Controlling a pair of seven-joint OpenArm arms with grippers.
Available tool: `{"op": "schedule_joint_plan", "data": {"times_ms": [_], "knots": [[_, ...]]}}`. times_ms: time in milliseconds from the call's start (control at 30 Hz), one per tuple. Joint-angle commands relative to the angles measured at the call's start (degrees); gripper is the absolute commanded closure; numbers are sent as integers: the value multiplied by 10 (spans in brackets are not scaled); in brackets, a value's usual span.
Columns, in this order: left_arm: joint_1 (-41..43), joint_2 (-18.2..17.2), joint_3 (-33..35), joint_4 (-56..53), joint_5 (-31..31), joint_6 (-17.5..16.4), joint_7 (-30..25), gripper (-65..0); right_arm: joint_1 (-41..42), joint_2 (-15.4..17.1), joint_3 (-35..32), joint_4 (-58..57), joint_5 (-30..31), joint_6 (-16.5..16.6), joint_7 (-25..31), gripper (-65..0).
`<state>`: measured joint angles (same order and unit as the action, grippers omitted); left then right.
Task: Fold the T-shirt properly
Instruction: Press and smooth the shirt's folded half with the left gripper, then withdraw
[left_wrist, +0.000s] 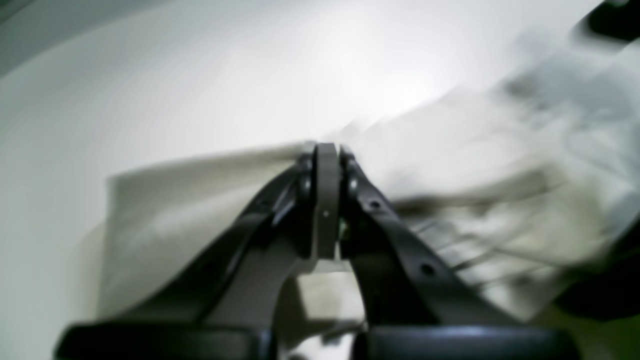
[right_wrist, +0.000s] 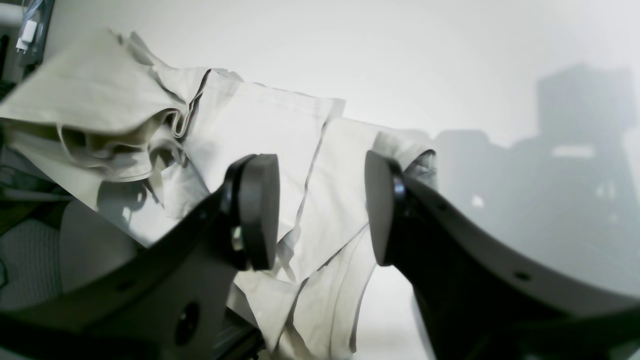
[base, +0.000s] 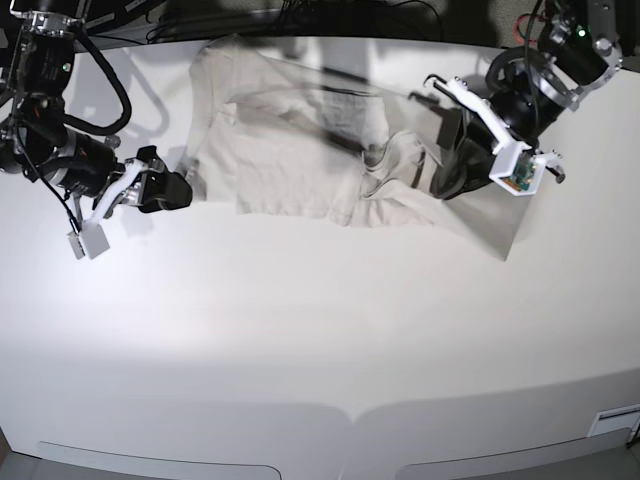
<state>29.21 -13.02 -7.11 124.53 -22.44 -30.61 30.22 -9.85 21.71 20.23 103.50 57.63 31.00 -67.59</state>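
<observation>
The pale beige T-shirt (base: 290, 150) lies crumpled across the far middle of the white table (base: 320, 340). At its right side my left gripper (base: 447, 175) is shut on a fold of the cloth, and a flap of fabric hangs stretched below it. In the blurred left wrist view the closed left gripper (left_wrist: 327, 150) pinches the T-shirt's edge (left_wrist: 200, 200). My right gripper (base: 178, 190) sits at the shirt's left edge. It stands open in the right wrist view (right_wrist: 320, 207), with its pads (right_wrist: 255, 210) high over the creased T-shirt (right_wrist: 265, 130) and nothing gripped.
Cables and dark equipment (base: 300, 15) run along the table's far edge behind the shirt. A white plug (right_wrist: 27, 32) hangs at the upper left of the right wrist view. The near table edge (base: 350, 420) curves across the bottom.
</observation>
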Motion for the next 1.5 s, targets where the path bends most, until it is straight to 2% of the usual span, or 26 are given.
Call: {"op": "schedule_joint_plan", "data": {"times_ms": [0,100,300,433,500,533,600,633,700,933,1067,1167,1267,1467], "knots": [[2,-3,2,8,-15,-3,-7,0,6,7,4,9,16,-2,7,-282],[2,-3,29,6,-32,-3,6,0,7,6,4,9,16,-2,7,-282],[1,-3,117,6,-28,-3,-16,0,6,7,4,9,56,-2,6,-283],[1,-3,156,6,31,0,-50,0,6,7,4,9,56,-2,2,-282],[1,-3,158,6,45,14,-67,0,6,7,4,9,56,-2,0,-283],[1,-4,158,6,45,25,-69,-50,6,7,4,9,56,-2,0,-283],[0,-4,158,6,49,30,-71,-220,6,7,4,9,56,-1,0,-282],[0,-3,158,6,51,30,-76,-283,6,7,4,9,56,-1,0,-283],[0,-3,158,6,50,30,-83,-343,6,7,4,9,56,-1,0,-283],[0,-4,158,6,53,30,-88,-345,6,7,4,9,56,-1,1,-282],[0,-4,157,6,119,30,-69,-345,6,7,4,9,56,9,9,-282],[0,-4,157,6,197,34,-35,-345,6,9,4,9,61,9,-24,-282],[0,-4,152,6,257,71,-19,-345,2,9,5,10,60,10,-56,-283],[0,-4,74,6,269,80,-25,-345,-44,8,43,10,58,9,-56,-283]]}}
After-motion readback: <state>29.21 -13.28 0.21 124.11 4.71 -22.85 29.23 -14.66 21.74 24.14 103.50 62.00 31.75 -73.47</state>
